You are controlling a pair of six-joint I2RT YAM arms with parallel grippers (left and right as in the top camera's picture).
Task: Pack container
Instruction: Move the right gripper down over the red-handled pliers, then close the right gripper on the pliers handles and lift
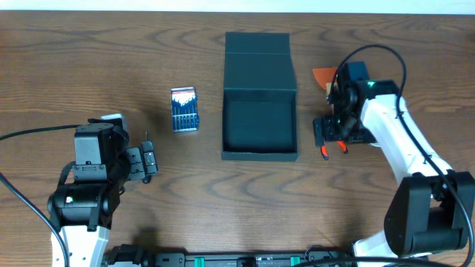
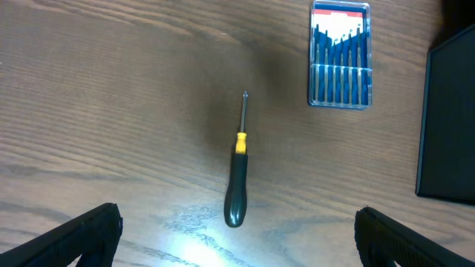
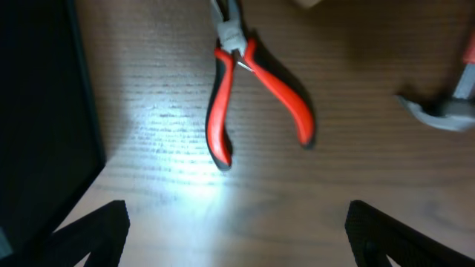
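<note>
There is one container (image 1: 260,155), one bit case (image 1: 184,110), one screwdriver (image 2: 237,178), one pliers (image 3: 215,111)

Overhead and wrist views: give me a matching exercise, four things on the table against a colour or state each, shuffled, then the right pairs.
Things:
1. box
2. screwdriver
3. pliers
4. bit case

Colour or state:
A. red handles
B. blue and flat, with a row of bits inside
C. dark, lid open
D. black handle, yellow collar

Pairs: 1-C, 2-D, 3-A, 4-B
</note>
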